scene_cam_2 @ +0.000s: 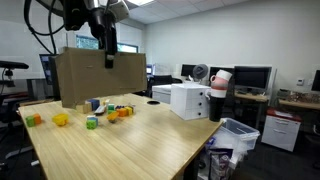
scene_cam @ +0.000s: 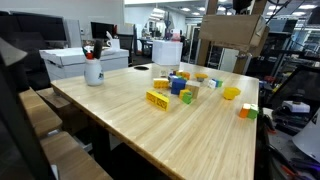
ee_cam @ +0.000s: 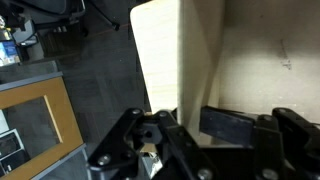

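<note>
Gripper (scene_cam_2: 108,60): we see it shut tight, the cardboard box's edge in it | Where: it hangs high up, by the top of the cardboard box (scene_cam_2: 100,82) | Near: little colored blocks (scene_cam_2: 115,112) sit on the table (scene_cam_2: 140,140), well below it

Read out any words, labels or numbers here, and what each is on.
None can be read. The cardboard box, blocks and cup show no legible print; the far monitors are too small and blurred.
</note>
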`<state>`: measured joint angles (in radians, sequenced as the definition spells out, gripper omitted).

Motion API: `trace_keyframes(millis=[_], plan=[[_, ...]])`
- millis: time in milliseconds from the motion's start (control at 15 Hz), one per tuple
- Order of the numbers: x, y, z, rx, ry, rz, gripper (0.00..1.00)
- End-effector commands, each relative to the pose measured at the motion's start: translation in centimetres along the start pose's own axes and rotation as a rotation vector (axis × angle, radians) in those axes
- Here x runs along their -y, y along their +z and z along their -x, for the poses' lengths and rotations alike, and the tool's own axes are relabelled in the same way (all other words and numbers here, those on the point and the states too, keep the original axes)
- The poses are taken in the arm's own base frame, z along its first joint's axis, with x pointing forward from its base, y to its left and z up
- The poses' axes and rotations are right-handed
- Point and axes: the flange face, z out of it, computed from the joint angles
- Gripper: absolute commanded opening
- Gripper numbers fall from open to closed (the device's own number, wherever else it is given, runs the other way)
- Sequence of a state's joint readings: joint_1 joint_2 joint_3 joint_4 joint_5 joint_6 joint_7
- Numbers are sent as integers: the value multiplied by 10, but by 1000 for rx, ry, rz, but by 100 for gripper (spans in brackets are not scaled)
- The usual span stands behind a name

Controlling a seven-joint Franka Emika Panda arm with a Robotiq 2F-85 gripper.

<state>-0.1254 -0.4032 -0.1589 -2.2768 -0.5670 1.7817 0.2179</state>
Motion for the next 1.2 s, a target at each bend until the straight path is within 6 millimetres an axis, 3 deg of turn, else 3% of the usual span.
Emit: trace_keyframes(millis=[0, 133, 733, 1133], plan=[[-12, 24, 14, -75, -67, 7, 6], [-9, 37, 16, -94, -91, 36, 6], [45, 104, 27, -90, -223, 62, 6], [49, 126, 12, -73, -200, 38, 6]])
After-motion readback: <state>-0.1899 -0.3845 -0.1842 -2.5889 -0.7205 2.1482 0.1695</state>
